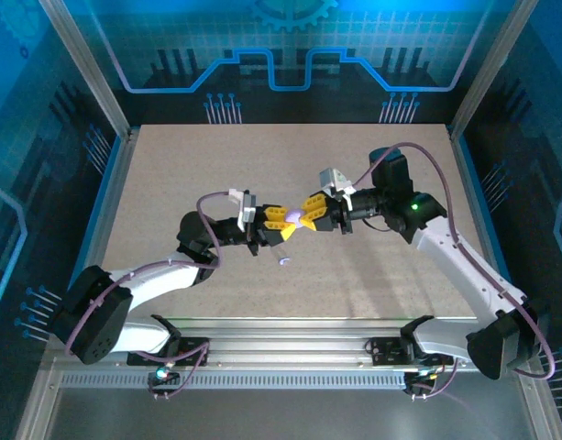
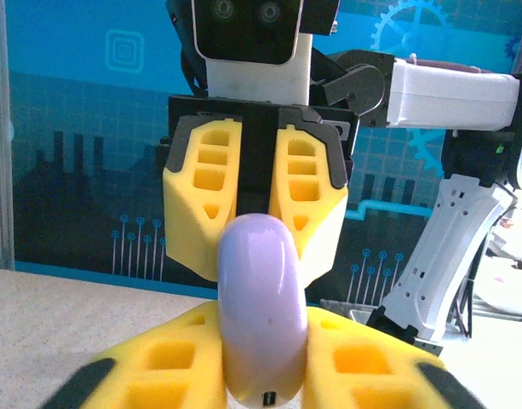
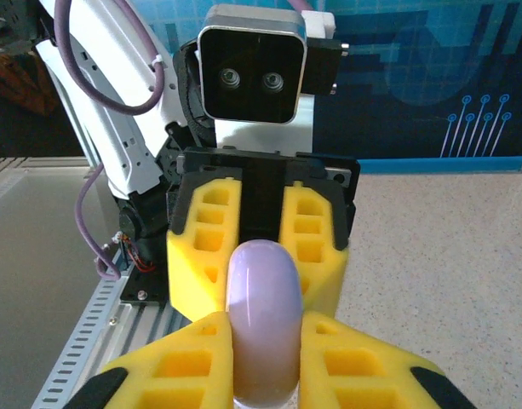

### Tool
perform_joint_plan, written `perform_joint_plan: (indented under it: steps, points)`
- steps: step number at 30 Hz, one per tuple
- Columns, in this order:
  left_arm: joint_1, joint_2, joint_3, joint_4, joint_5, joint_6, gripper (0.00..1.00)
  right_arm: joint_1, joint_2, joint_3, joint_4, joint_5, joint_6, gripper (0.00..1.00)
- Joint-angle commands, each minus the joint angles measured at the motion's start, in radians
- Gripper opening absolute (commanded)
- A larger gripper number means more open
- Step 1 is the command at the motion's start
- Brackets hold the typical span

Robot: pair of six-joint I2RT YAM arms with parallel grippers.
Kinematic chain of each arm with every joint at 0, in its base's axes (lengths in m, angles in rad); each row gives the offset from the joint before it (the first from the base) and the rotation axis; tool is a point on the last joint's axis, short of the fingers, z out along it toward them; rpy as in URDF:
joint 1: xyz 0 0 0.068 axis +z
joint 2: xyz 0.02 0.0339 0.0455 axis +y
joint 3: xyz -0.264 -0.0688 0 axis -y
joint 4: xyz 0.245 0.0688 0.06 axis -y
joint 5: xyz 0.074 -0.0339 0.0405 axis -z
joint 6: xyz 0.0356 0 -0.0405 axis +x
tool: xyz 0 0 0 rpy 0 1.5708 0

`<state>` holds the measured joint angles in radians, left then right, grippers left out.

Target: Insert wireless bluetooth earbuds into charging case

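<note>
The charging case (image 1: 299, 218), a pale-lavender pebble, hangs above the middle of the table between both grippers. My left gripper (image 1: 281, 219) is shut on it from the left, my right gripper (image 1: 312, 213) from the right. In the left wrist view the case (image 2: 262, 307) stands edge-on, my yellow fingers (image 2: 158, 366) pressed to both its sides, the right gripper (image 2: 259, 223) behind it. The right wrist view mirrors this: case (image 3: 262, 315), my fingers (image 3: 363, 366) against it, the left gripper (image 3: 261, 247) beyond. One small pale earbud (image 1: 285, 261) lies on the table below them.
The beige tabletop (image 1: 170, 174) stretches out around the arms, walled by blue panels (image 1: 281, 55) at the back and sides. A metal rail (image 1: 290, 339) with the arm bases runs along the near edge.
</note>
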<state>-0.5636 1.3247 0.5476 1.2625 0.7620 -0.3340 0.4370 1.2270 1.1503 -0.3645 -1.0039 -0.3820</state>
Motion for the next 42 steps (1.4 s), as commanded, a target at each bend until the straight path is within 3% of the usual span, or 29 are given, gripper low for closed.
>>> perform_joint_plan:
  steps: [1,8,13,19,25,42]
  points:
    - [-0.006,-0.044,0.004,-0.031,-0.014,0.063,0.43,0.002,0.002,0.058,-0.137,0.004,-0.096,0.16]
    - [-0.005,-0.157,0.027,-0.442,-0.039,0.36,0.6,0.028,-0.043,0.138,-0.377,0.249,-0.248,0.15]
    - [-0.007,-0.24,0.119,-0.901,-0.044,0.638,0.65,0.138,-0.067,0.175,-0.521,0.526,-0.394,0.15]
    - [-0.013,-0.268,0.185,-1.189,-0.071,0.858,0.65,0.253,-0.046,0.211,-0.576,0.715,-0.453,0.15]
    - [-0.046,-0.255,0.2,-1.236,-0.098,0.913,0.64,0.314,-0.002,0.223,-0.561,0.757,-0.474,0.15]
    - [-0.106,-0.225,0.165,-1.108,-0.143,0.844,0.58,0.34,0.048,0.223,-0.531,0.635,-0.482,0.15]
